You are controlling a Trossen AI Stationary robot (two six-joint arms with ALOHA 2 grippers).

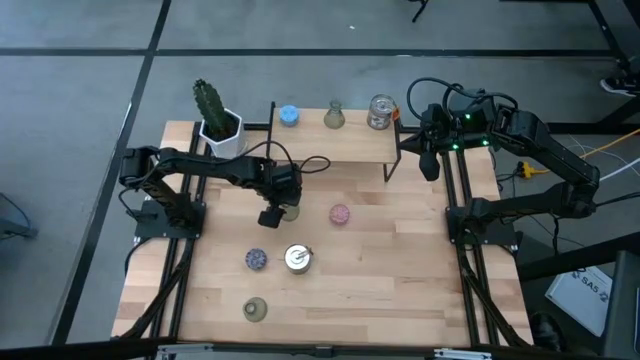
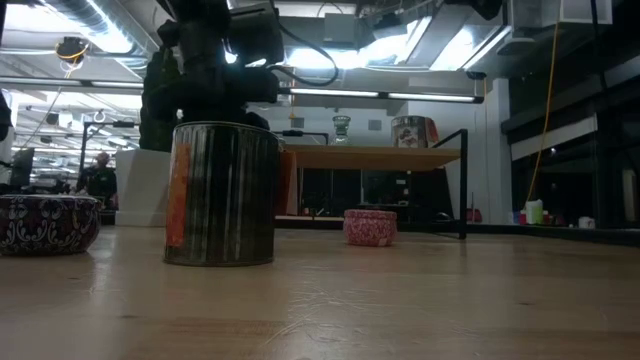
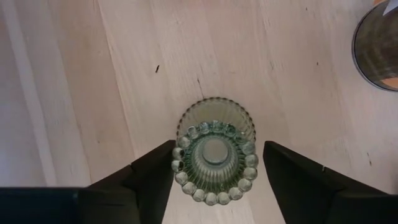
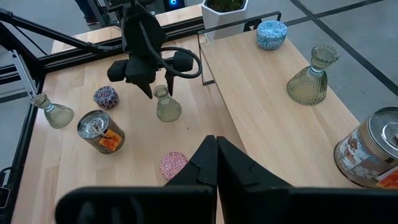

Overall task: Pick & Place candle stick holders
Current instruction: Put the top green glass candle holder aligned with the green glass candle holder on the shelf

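Note:
An olive-green narrow-necked candle stick holder (image 3: 214, 152) stands upright on its base on the wooden table (image 1: 400, 270), left of the middle. My left gripper (image 3: 214, 177) hangs over it, open, pointing steeply down, one finger on each side of the holder's beaded top rim. Loose on the table stand a pink holder (image 1: 340, 214), a dark speckled one (image 1: 256, 259), a silvery cup (image 1: 297, 258) and another olive one (image 1: 255, 309). My right gripper (image 4: 216, 146) is shut, holds nothing, and is raised near the shelf's right end. My left gripper comes at the holder from above, its fingers astride the beaded rim (image 3: 179, 163). One finger (image 3: 155, 174) lies right at the beads, and whether it touches them I cannot tell. The other finger (image 3: 292, 180) stands clear of the rim by a small gap.
A raised wooden shelf (image 1: 330, 140) on black legs runs along the far side, bearing a blue holder (image 1: 289, 115), an olive one (image 1: 334, 117) and a silvery cup (image 1: 380, 112). A white pot with a cactus (image 1: 218, 125) stands at the far left.

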